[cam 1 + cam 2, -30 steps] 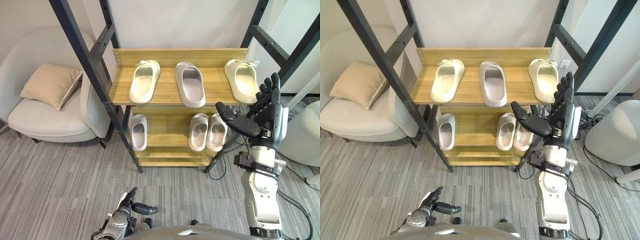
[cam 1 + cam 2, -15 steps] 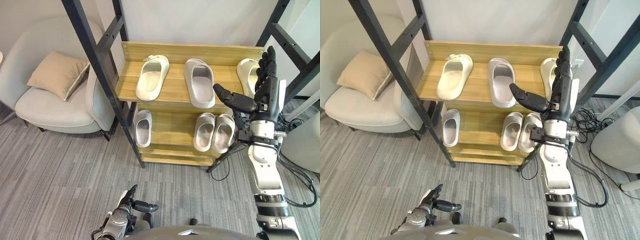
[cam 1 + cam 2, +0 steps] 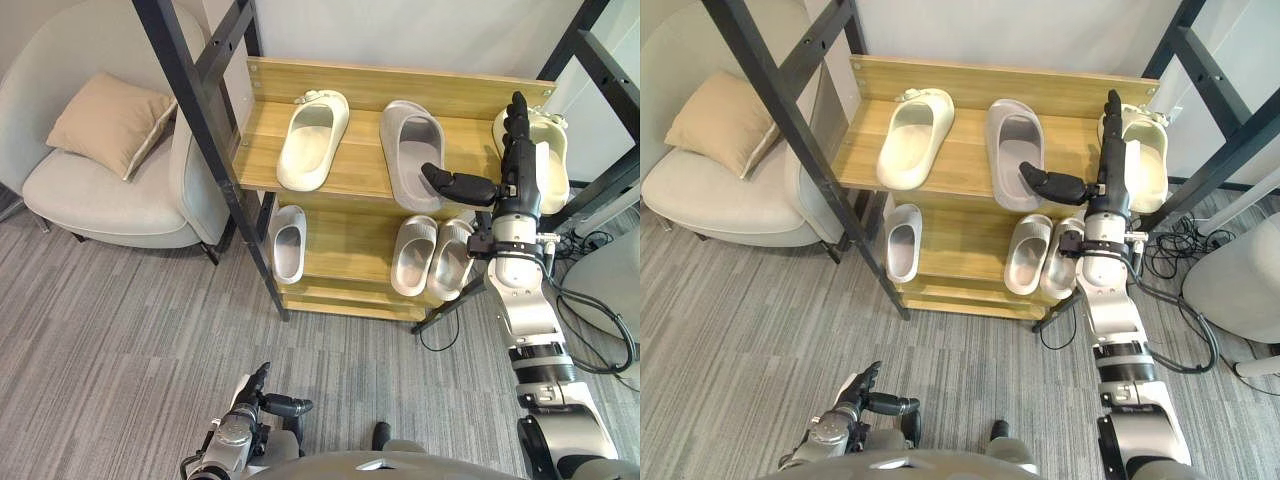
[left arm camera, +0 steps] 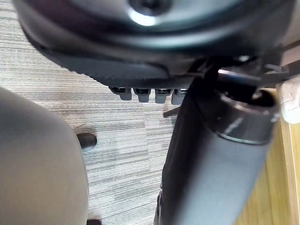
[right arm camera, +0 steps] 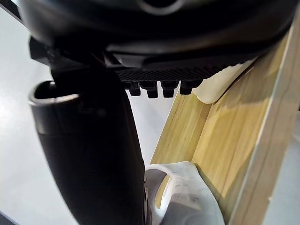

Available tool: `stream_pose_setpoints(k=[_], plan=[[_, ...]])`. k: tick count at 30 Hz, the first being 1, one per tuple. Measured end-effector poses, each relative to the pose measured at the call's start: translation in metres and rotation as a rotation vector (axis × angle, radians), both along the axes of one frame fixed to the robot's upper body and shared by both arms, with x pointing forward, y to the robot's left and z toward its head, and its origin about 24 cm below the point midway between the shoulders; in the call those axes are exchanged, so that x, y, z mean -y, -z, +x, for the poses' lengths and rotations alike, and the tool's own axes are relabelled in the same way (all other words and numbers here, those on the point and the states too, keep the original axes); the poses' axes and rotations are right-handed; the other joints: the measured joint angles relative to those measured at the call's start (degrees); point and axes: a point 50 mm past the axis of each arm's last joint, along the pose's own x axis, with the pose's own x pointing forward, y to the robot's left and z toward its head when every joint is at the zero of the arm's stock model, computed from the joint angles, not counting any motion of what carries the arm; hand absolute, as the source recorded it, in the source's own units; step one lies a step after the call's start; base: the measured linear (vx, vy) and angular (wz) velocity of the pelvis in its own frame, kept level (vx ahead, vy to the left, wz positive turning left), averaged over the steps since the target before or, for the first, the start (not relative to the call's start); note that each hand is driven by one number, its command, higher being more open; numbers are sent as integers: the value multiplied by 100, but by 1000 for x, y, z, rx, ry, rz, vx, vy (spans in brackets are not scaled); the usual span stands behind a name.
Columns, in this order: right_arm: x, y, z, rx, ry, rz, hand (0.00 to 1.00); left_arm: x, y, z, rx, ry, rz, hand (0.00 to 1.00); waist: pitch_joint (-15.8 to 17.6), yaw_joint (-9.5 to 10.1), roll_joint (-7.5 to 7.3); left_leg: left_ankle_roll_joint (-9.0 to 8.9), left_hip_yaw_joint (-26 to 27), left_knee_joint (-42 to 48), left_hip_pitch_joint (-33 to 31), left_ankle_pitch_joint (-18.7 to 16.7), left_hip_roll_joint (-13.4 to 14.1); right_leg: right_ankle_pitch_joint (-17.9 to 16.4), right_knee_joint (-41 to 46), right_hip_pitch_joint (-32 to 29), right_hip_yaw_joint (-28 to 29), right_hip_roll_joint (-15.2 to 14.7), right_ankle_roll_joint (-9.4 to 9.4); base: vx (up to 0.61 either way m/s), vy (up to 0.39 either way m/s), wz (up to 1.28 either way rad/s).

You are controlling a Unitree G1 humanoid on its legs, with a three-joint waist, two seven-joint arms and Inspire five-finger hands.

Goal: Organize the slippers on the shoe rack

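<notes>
— Left eye view: what sits on the shoe rack (image 3: 360, 168)?

— On the top shelf, a cream slipper (image 3: 313, 140) lies toward the left end and a grey slipper (image 3: 412, 155) in the middle. A second cream slipper (image 3: 1145, 165) lies at the right end. On the lower shelf (image 3: 345, 250) there is one pale slipper (image 3: 288, 243) at the left end. A grey pair (image 3: 413, 258) lies side by side, touching, toward the right end.

— And the right robot hand (image 3: 520, 185)?

— It is raised at the top shelf's right end. Its fingers are straight and together, lying over the second cream slipper. The thumb sticks out toward the near end of the grey slipper. It has hold of nothing. I cannot tell whether the fingers touch the slipper beneath them.

— Does the right wrist view add anything?

— The fingertips show in a row, with that cream slipper past them, near the shelf's back edge.

— The left robot hand (image 3: 255, 398)?

— It is low over the grey carpet (image 3: 120, 330), well apart from the rack. Its fingers are loosely straight, the thumb is out, and it is empty.

— Anything beside the rack?

— An armchair (image 3: 90, 200) with a tan cushion (image 3: 108, 122) stands just beside its left frame.
</notes>
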Motion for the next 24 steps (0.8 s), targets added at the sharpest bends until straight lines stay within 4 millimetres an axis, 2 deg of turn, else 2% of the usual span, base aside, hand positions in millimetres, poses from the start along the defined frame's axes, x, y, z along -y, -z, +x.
stream_pose_setpoints(k=[13, 14, 19, 21, 24], plan=[[-6, -33, 32, 25, -14, -37, 100, -1, -5, 8, 43, -43, -29, 100, 236, 97, -22, 87, -52, 0, -234, 75, -13, 280, -120, -142, -80, 2, -13, -2, 10, 1], [-6, -35, 34, 25, -14, -36, 0, -2, -5, 8, 44, -48, -31, 100, 241, 108, -27, 89, -52, 0, -245, 79, -15, 291, -127, -147, -83, 2, -12, 0, 0, 0], [-15, -54, 45, 43, -48, -58, 0, -7, -8, 11, 64, -90, -40, 100, 332, 197, -65, 88, -52, -62, -309, 152, -16, 320, -151, -226, -108, -1, -14, 0, 0, 0], [-23, -71, 51, 66, -84, -82, 0, -7, -9, 13, 75, -95, -45, 100, 413, 217, -53, 76, -55, -92, -309, 183, -6, 319, -151, -236, -117, 10, -14, 0, 0, 0], [-28, -86, 58, 77, -104, -117, 0, -7, -10, 14, 79, -106, -52, 100, 441, 239, -49, 69, -89, -129, -308, 215, -4, 319, -160, -238, -146, 23, -14, 12, 0, 5]])
